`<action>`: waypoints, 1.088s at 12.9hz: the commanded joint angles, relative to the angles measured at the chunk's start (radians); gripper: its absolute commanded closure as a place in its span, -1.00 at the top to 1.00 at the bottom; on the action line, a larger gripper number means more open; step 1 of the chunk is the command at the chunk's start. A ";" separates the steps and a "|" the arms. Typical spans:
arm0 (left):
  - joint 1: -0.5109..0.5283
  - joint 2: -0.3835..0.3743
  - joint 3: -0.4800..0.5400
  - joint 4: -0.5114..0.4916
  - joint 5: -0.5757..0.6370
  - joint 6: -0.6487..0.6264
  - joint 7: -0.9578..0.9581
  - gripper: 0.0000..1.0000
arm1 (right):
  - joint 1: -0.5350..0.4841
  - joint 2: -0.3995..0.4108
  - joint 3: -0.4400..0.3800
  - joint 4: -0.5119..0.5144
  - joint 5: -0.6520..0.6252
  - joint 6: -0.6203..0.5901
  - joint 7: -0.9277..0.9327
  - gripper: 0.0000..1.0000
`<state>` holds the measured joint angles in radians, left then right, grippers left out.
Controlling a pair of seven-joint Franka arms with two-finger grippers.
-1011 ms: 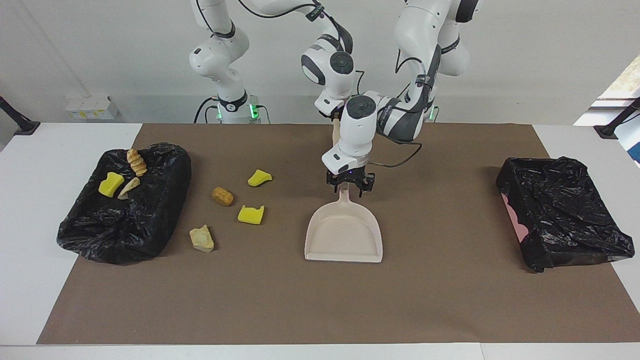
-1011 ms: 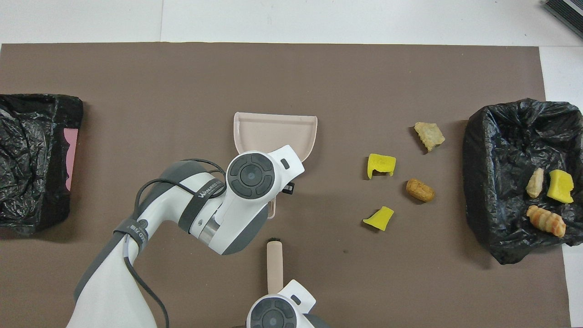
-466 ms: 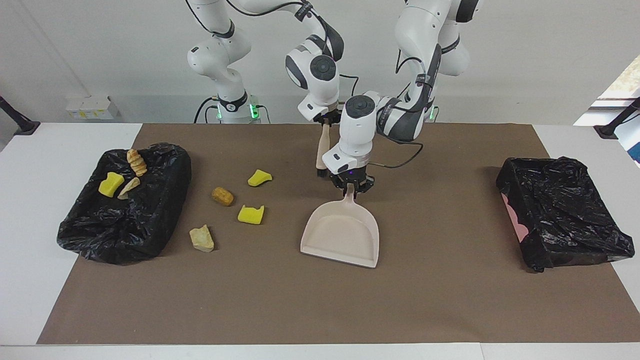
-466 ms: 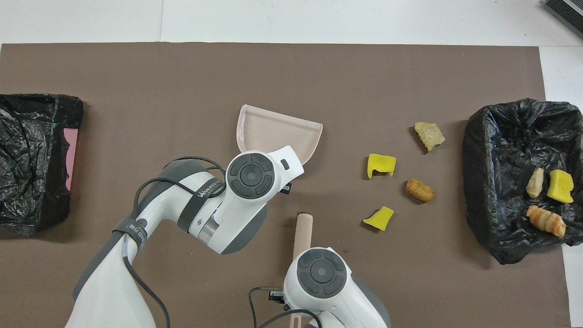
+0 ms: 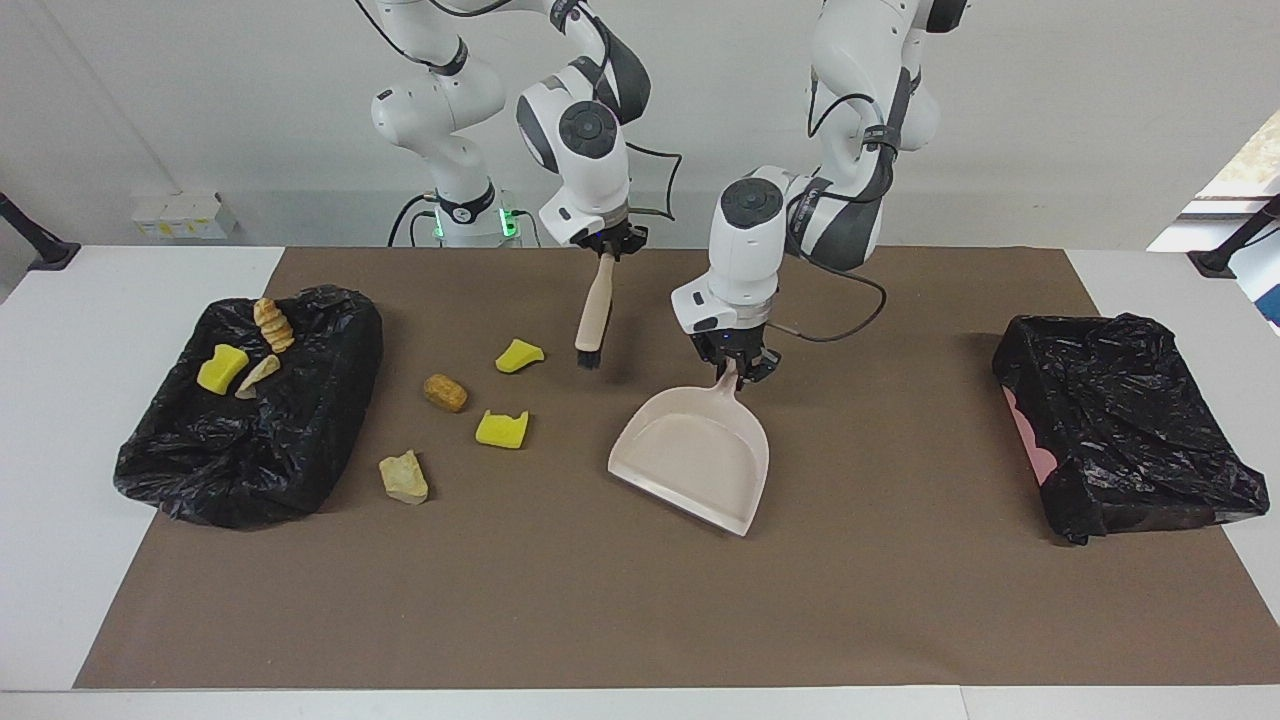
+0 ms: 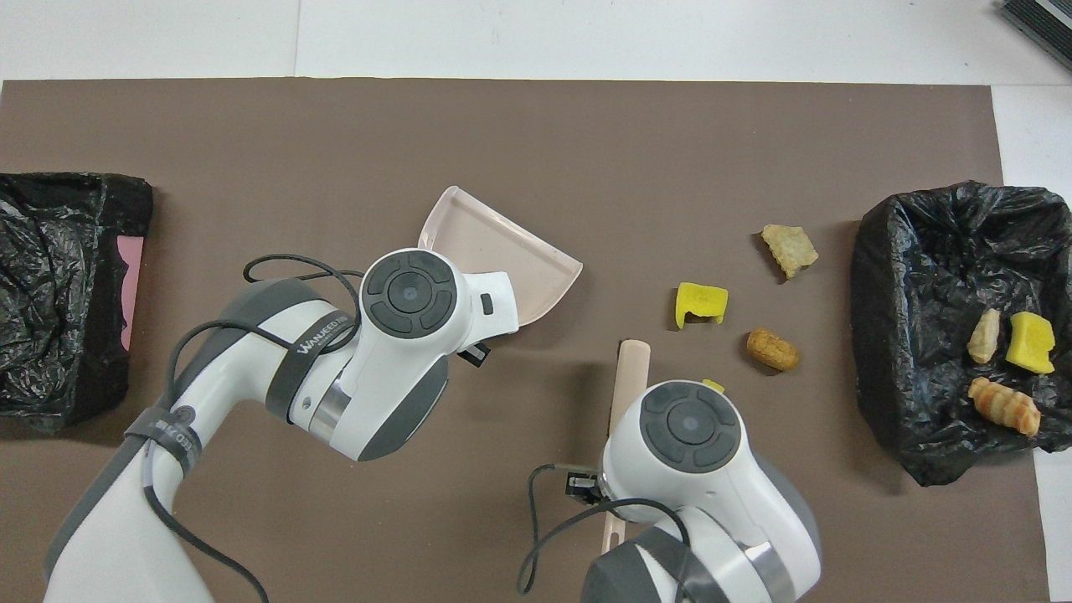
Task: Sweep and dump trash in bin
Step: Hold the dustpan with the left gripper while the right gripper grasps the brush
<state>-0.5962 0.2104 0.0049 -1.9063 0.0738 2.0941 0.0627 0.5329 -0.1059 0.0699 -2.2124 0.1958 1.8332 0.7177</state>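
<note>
Trash [image 5: 445, 392] lies partly loose on the brown mat [image 5: 640, 600] toward the right arm's end of the table: two yellow sponge pieces, an orange-brown lump and a tan chunk. Three more pieces sit in the black-lined bin [image 5: 250, 440] just beside them. The left tool [image 5: 735, 365] pinches the handle of the beige dustpan [image 5: 695, 460], which is tilted with its mouth on the mat. The right tool [image 5: 608, 245] is pressed together on the brush [image 5: 592, 315], hanging bristles-down over the mat near one yellow piece. A second black-lined bin [image 5: 1120, 420] sits at the left arm's end.
</note>
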 commanded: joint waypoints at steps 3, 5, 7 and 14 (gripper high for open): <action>0.033 -0.032 0.000 -0.019 0.018 -0.078 0.314 -1.00 | -0.167 0.080 0.010 0.105 -0.201 -0.104 -0.163 -1.00; 0.047 -0.039 0.000 -0.036 0.018 -0.078 0.384 -1.00 | -0.259 0.098 0.011 0.111 -0.295 -0.103 -0.274 -1.00; 0.045 -0.055 0.000 -0.069 0.018 -0.065 0.423 -1.00 | -0.335 0.115 0.011 0.117 -0.381 -0.089 -0.386 -1.00; 0.056 -0.109 0.000 -0.178 0.021 -0.014 0.621 -1.00 | -0.511 0.282 0.010 0.292 -0.751 -0.051 -0.721 -1.00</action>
<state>-0.5461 0.1560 0.0105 -2.0036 0.0766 2.0483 0.6244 0.0282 0.0946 0.0670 -1.9866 -0.4767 1.7773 0.0226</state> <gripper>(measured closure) 0.687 0.744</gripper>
